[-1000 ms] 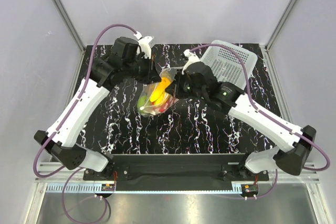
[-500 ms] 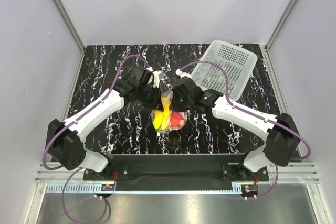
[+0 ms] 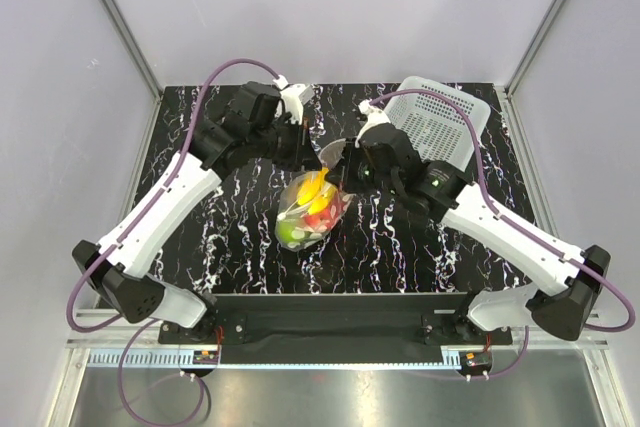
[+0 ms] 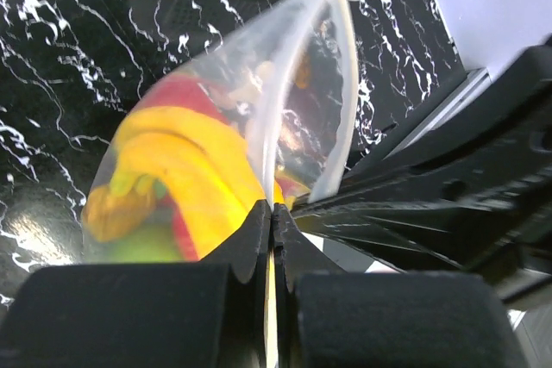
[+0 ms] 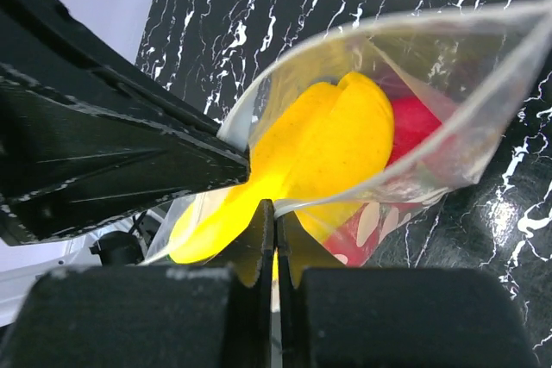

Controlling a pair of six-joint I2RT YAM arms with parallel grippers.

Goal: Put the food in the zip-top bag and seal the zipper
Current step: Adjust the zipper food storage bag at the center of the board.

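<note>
We arch both arms in from 7 and 5 o'clock; left gripper [image 3: 316,153] and right gripper [image 3: 342,163], close together, pinch the bag [image 3: 305,212].

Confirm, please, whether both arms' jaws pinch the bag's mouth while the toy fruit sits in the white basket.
Not quite: the fruit sits inside the bag, not the basket, as the top view shows; both arms' jaws do pinch its mouth.

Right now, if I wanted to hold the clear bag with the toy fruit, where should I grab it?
By the thin flat strip at its mouth, coming in from the ends. The left pincer and right pincer pinch the zip-top bag there, one from each side. The belly bulges with fruit, probably too fat and slippery to pinch.
</note>
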